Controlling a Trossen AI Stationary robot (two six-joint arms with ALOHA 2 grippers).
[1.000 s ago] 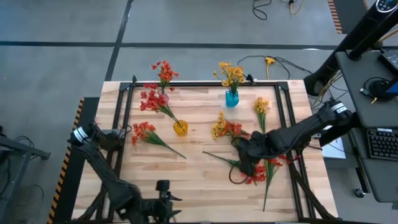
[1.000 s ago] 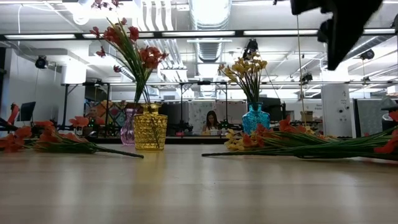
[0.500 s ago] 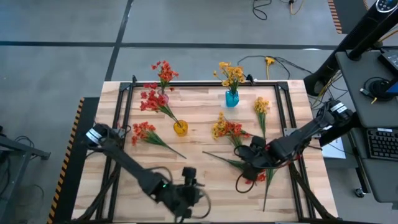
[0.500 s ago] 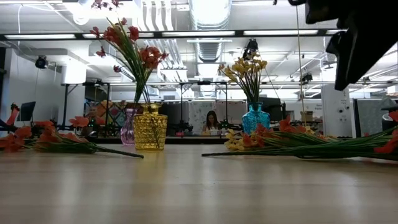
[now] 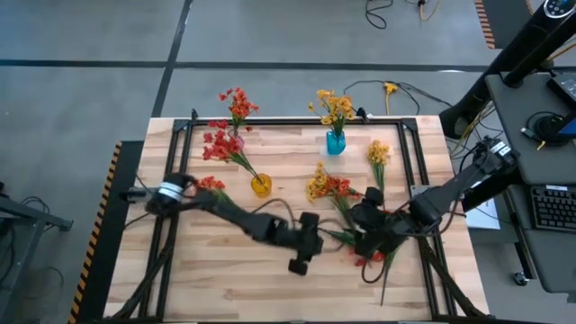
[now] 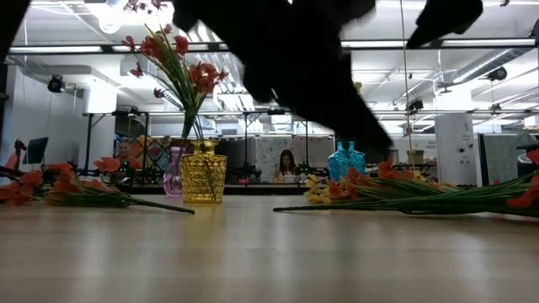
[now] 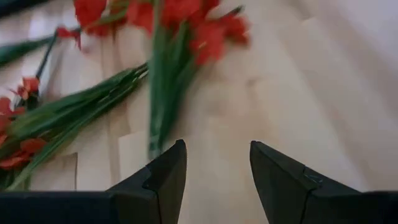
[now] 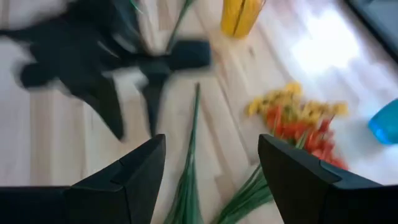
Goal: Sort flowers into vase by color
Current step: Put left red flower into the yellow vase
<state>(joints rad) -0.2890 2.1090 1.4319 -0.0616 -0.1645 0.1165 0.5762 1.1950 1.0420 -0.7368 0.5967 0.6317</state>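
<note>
Loose flowers lie on the table's right half: a yellow-and-red bunch (image 5: 326,187), a yellow sprig (image 5: 378,155) and red sprigs (image 5: 373,256) with long green stems (image 7: 158,93). Another red sprig (image 5: 209,185) lies at the left. Red flowers stand in the yellow vase (image 5: 261,186) and the pink vase (image 6: 173,172), yellow ones in the blue vase (image 5: 335,142). My left gripper (image 7: 214,165) hangs open over bare wood just short of the red sprigs' stems, at the table's middle (image 5: 310,245). My right gripper (image 8: 211,155) is open above the stems (image 5: 358,229), facing the left one.
A black frame (image 5: 297,121) runs around the tabletop. The two grippers are close to each other over the loose stems. Bare wood lies along the near edge (image 5: 234,288). In the low view a dark arm (image 6: 295,67) crosses in front of the vases.
My left gripper has swept from the table's near-left corner toward the middle and down, ending beside the loose red sprigs near the right gripper. My right gripper has turned a little over the stems. The flowers have stayed where they lay.
</note>
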